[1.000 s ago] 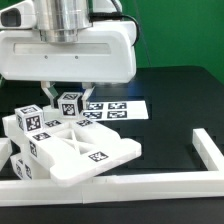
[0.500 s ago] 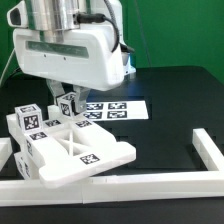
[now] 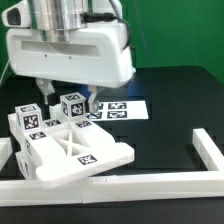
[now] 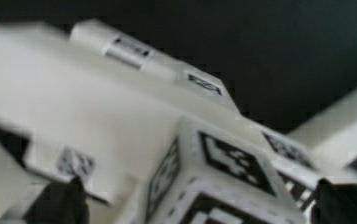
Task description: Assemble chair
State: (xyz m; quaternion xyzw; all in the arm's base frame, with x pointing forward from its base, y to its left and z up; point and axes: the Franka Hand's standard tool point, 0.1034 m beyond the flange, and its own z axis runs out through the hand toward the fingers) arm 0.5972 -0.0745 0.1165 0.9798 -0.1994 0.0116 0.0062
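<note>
The chair lay partly built on the counter; we saw the claw spread wide around its small cube, apparently freeing it once seated.

So there's a black table with a white border rail along its front edge, bending up the exterior view's right side. The marker board lies flat mid-table, tags facing up.
</note>
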